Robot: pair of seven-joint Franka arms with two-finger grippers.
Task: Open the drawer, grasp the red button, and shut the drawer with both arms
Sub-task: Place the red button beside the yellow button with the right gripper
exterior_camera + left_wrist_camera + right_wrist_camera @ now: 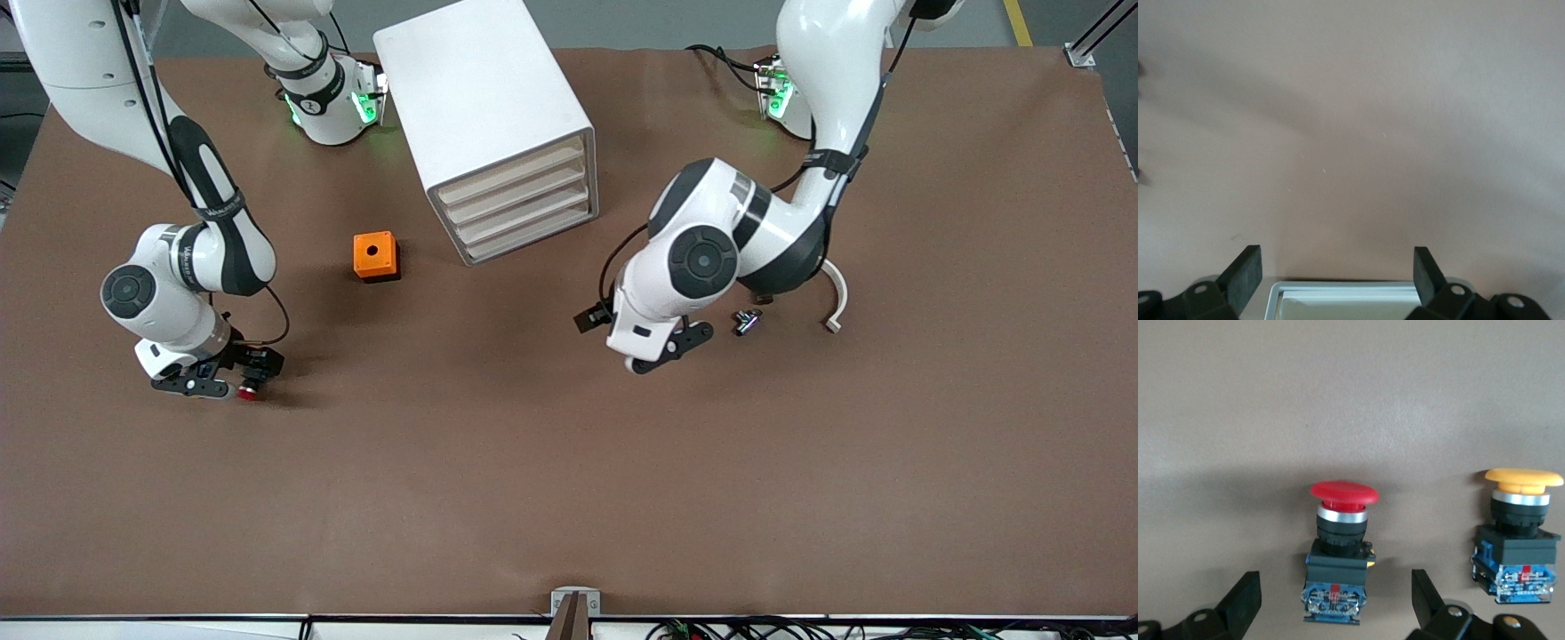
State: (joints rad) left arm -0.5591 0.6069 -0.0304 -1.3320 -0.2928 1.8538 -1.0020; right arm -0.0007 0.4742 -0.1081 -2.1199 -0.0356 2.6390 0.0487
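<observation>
button [1338, 550]: red round cap, black-and-blue body, lying on table [569, 462] at right arm's end, cap pointing away from right gripper [1335, 600]; jaws spread, released. left gripper [1338, 277] jaws spread, empty.

Cabinet [484, 116] sitting mid-table toward the bases, all drawers pushed in. Cube [376, 256] just beside it, toward the right arm's end. Button [248, 392] nearer the camera than the cube, between right gripper [213, 384] fingers.

White jointed arms [711, 249], black joint discs, black cables, seemingly green-lit bases.
</observation>
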